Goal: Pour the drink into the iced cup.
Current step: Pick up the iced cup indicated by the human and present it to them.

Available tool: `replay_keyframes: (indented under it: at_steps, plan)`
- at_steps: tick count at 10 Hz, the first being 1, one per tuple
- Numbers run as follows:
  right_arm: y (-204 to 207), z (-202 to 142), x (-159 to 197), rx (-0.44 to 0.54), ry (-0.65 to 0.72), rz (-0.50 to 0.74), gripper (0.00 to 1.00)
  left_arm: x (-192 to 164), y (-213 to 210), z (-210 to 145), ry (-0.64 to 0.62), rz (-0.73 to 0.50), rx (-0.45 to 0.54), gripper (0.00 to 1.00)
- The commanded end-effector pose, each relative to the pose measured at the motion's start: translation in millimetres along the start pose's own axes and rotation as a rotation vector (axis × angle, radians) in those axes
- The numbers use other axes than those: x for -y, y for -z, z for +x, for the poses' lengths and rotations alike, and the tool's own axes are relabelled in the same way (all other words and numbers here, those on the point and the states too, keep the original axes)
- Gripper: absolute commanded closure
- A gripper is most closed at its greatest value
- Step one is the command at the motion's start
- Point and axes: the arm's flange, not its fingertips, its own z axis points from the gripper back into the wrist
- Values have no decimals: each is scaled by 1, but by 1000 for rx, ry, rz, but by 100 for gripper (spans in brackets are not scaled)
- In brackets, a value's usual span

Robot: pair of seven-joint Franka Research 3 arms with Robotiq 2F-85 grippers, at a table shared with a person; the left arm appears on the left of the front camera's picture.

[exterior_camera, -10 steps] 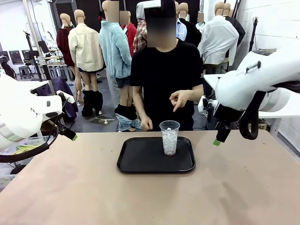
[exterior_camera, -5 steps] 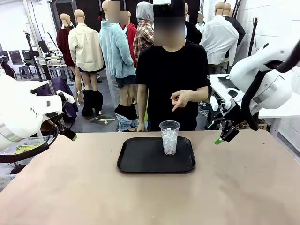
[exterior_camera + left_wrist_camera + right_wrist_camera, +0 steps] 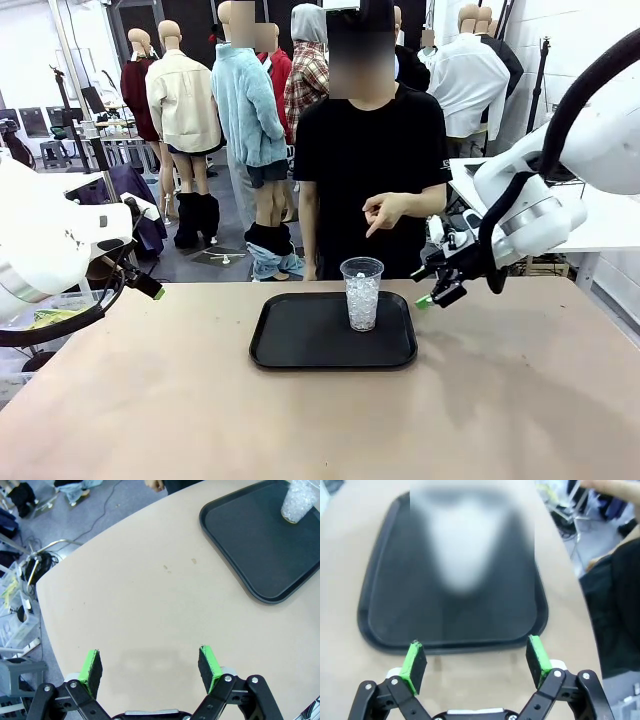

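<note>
Iced cup (image 3: 362,293) stands upright on tray (image 3: 290,348), mid bench. Right tool (image 3: 432,297), released and empty, hangs just beside the tray's right edge, facing the cup. Left tool (image 3: 155,290), also released, is well apart. Right arm nearer.

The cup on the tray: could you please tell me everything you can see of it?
The cup is clear, plastic by its look, and tapered, with a wider open rim and no lid. Pieces of ice fill most of it. It stands upright on the black tray, slightly right of its middle. Only the tray touches it.
</note>
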Motion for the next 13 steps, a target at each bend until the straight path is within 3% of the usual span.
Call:
replay_keyframes:
  at_steps: [1,5,7,9,10,13]
  plan:
    - [14,0,19,85,77,-21,0,-1,-3,1,3,3,-18,0]
    - [57,1,32,215,110,31,0,-1,-3,1,3,3,-18,0]
    - [66,2,34,216,110,75,0,-1,-3,1,3,3,-18,0]
    - [59,3,22,226,199,152,0,-1,-3,1,3,3,-18,0]
    - [68,1,25,213,116,79,0,-1,-3,1,3,3,-18,0]
    - [67,1,23,224,142,105,0,-1,-3,1,3,3,-18,0]
